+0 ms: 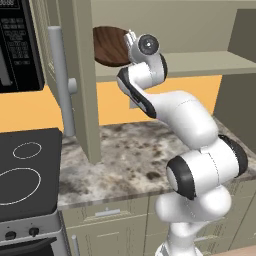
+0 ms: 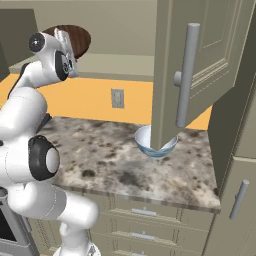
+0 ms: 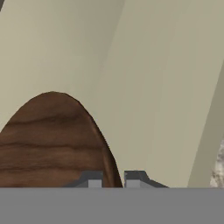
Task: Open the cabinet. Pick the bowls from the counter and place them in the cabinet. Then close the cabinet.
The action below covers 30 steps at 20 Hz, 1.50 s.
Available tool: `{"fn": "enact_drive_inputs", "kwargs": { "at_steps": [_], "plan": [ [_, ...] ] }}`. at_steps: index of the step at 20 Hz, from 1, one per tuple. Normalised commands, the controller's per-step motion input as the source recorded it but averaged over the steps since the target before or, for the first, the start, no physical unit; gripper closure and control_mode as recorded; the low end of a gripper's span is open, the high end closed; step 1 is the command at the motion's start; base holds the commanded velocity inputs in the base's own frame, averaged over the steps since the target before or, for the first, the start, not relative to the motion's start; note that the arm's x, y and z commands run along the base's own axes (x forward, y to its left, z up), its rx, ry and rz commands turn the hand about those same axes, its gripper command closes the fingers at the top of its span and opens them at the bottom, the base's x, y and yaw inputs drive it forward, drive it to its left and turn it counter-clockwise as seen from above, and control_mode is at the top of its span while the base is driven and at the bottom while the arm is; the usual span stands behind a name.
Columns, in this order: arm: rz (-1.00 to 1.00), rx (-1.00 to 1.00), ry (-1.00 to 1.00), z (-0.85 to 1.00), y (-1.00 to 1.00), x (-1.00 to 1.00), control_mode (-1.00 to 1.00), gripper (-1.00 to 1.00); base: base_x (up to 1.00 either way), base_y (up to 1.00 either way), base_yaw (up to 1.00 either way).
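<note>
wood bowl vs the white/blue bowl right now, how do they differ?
1. Place: the wood bowl is up inside the open cabinet, clamped at its rim in the shut pincer; the white and blue bowl sits on the counter, partly behind the open door.
2. Pose: the wood bowl is tipped on edge; the white and blue bowl stands upright.
3. Look: dark wood grain against pale white and blue.
Shared: both round bowls.

The arm rises from the base, bends at the elbow and reaches up and far. Its gripper point(image 3: 113, 178) is raised high, its 2 fingertips point(image 3: 93, 179) pinched nearly together, clamping a thin rim.
</note>
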Motion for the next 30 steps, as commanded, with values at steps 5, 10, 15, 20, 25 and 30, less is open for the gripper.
{"fn": "enact_drive_inputs", "kwargs": {
  "at_steps": [5, 10, 15, 20, 25, 30],
  "plan": [
    [0.0, 0.0, 0.07, 0.0, 0.28, 0.45, -1.0, 1.0, 0.0, 0.0, 0.0],
    [0.01, 0.0, 0.11, 0.0, 0.22, 0.49, -1.0, 1.0, 0.0, 0.0, 0.0],
    [0.02, 0.0, 0.09, -0.04, 0.18, 0.47, -1.0, 1.0, 0.0, 0.0, 0.0],
    [0.02, 0.0, 0.04, -0.11, 0.14, 0.4, -1.0, 1.0, 0.0, 0.0, 0.0],
    [0.02, 0.0, 0.01, -0.17, 0.11, 0.38, -1.0, 1.0, 0.0, 0.0, 0.0],
    [0.0, 0.0, 0.0, -0.2, 0.09, 0.34, -1.0, 1.0, 0.0, 0.0, 0.0]
  ]
}}
